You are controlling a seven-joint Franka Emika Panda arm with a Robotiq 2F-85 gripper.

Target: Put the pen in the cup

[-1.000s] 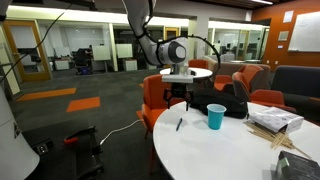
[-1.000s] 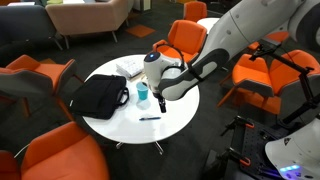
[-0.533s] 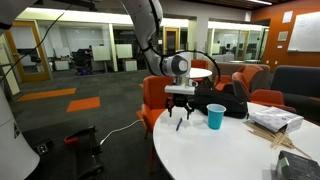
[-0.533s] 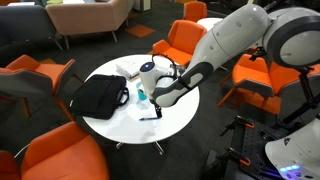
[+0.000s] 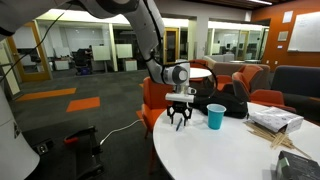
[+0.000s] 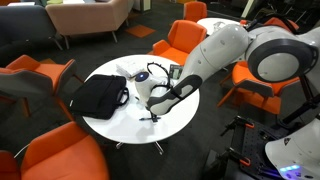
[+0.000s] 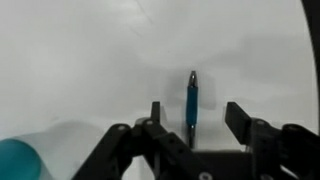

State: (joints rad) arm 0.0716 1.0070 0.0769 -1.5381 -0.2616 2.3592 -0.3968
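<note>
The pen (image 7: 192, 103) lies flat on the white table, a thin stick with a blue middle and dark ends in the wrist view. My gripper (image 7: 197, 115) is open, low over the table, with the pen between its two fingers and not touched. In both exterior views the gripper (image 5: 181, 122) (image 6: 152, 113) hangs just above the table edge and the pen shows below it. The teal cup (image 5: 216, 116) stands upright beside the gripper; it also shows in an exterior view (image 6: 141, 93) and at the wrist view's lower left corner (image 7: 20, 160).
A black bag (image 6: 100, 95) lies on the round white table (image 6: 175, 105), also seen behind the cup (image 5: 232, 103). Pale wooden sticks and papers (image 5: 272, 122) lie further along the table. Orange chairs (image 6: 185, 40) ring the table.
My gripper has come down from above the table to just over the pen, which still shows under it in the exterior views. The cup and bag have not moved.
</note>
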